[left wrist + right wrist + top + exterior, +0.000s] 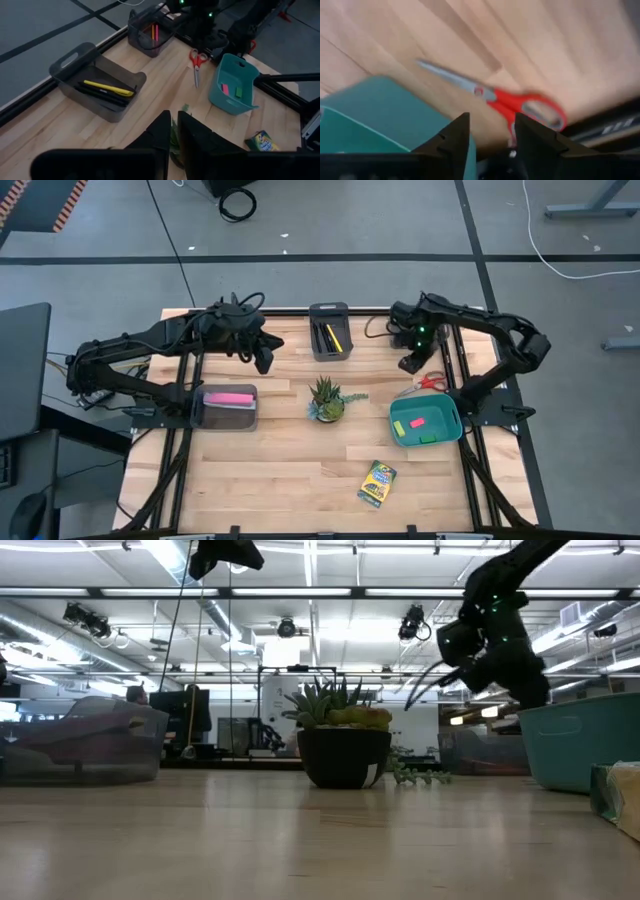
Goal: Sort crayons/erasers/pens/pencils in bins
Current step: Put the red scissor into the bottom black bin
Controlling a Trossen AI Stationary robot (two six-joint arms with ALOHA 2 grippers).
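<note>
A: Four bins are seen on the table (300,480): pens bin (330,332) at the far edge with black and yellow pens (108,88), pencil bin (150,31) with pencils (154,32) inside, teal bin (425,422) holding erasers (416,421), grey bin (229,407) holding a long pink bar (229,397).

B: Crayons?

A: Crayon box (377,483) is left lying flat on the near table, outside any bin, just toward the near edge from the teal bin.

B: Claws?

A: Right claw (491,132) is held open and empty over red scissors (520,105), beside the teal bin. Left claw (174,131) is nearly shut, nothing held, raised near the pens bin.

B: Step?

A: Crayons judged as the last item. A reach toward the near edge, a flat-box pinch and a bin choice are called for.
</note>
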